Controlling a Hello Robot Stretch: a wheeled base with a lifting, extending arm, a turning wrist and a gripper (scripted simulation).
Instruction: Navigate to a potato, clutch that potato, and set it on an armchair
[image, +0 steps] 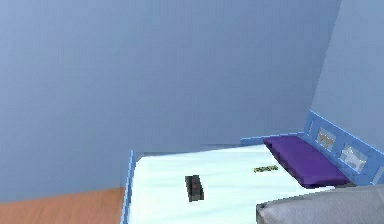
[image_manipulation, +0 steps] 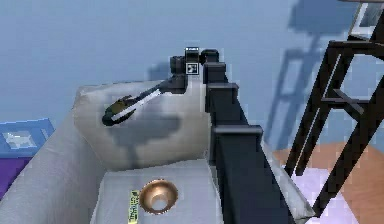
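Note:
In the arm side view the dark arm (image_manipulation: 232, 130) rises from the bottom edge. My gripper (image_manipulation: 114, 112) reaches left from the two white squares. A small tan-brown lump, the potato (image_manipulation: 121, 104), hangs at the fingers' far end above the grey armchair (image_manipulation: 90, 140). A shadow falls on the cushion below it, so the gripper holds it clear of the seat. A corner of the same grey armchair (image: 320, 208) shows at the forward view's bottom right.
The armchair's pale seat carries a bronze bowl (image_manipulation: 157, 195) and a small green-yellow item (image_manipulation: 133, 207). A dark ladder-like frame (image_manipulation: 340, 100) stands at the right. Ahead lies a bed (image: 170, 165) with a purple pillow (image: 305, 158), a small dark object (image: 194, 186) and blue walls.

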